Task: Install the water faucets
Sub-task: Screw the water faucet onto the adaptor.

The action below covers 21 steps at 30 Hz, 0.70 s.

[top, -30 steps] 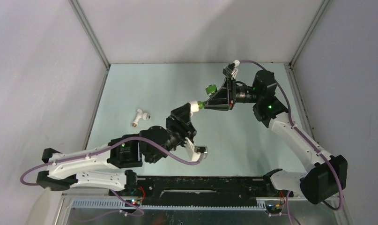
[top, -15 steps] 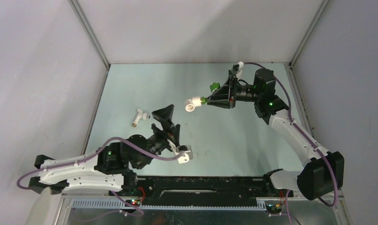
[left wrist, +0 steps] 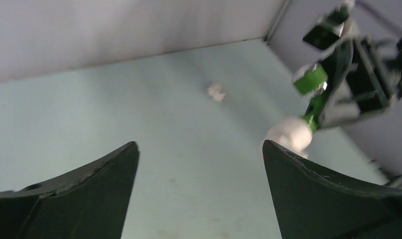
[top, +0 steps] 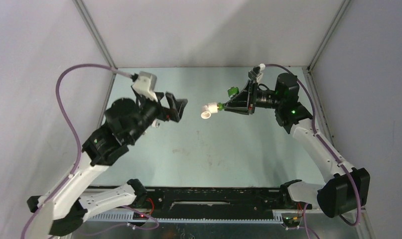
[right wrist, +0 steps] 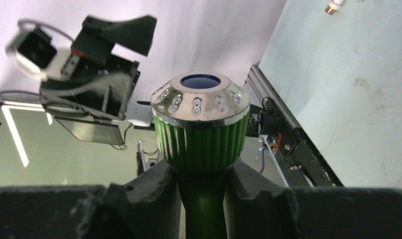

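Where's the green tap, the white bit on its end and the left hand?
green tap (right wrist: pixel 201 134), right wrist view, ribbed knob
white bit (top: pixel 207 110), top view, its middle
left hand (left wrist: pixel 199 148), left wrist view, between fingertips

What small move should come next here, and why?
Probably move the left end effector toward the small white piece on the green faucet. Its jaws are open and empty, while the right end effector is shut on the green faucet, which carries a white fitting on its end.
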### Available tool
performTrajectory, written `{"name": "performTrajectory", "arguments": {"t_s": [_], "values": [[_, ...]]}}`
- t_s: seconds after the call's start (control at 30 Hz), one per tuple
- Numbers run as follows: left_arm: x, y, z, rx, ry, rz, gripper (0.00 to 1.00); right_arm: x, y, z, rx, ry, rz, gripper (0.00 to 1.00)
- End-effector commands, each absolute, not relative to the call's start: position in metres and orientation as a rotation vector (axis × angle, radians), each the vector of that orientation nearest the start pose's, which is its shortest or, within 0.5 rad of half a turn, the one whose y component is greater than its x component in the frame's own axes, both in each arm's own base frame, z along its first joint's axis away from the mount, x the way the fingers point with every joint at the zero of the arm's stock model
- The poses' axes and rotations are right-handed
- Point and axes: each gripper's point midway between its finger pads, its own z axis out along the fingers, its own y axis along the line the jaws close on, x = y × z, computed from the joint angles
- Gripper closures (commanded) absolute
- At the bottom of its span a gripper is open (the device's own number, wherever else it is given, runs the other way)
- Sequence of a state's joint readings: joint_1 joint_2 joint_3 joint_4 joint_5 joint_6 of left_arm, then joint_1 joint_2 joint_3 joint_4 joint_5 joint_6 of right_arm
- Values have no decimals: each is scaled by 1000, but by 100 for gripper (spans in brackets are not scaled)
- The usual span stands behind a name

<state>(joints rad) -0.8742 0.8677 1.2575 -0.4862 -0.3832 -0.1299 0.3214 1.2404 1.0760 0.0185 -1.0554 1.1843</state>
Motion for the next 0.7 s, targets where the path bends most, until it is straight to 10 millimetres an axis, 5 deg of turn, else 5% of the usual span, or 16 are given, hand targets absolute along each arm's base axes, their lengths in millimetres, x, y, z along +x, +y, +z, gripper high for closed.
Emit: {"name": "performTrajectory", "arguments": {"t_s": [0.0, 0.2, 0.33, 0.67], "values": [[221, -220, 398, 22, 1892, -999, 0, 226, 254, 374, -228, 1969, 1860, 100], [221, -254, 421, -109, 1788, -1588, 0, 222, 254, 379, -260, 1947, 1869, 100], [212, -267, 423, -143, 1747, -1823, 5, 221, 254, 384, -264, 1931, 1877, 100], [190, -299, 420, -117, 1768, -2115, 16, 221, 254, 389, -262, 1914, 1888, 100]]}}
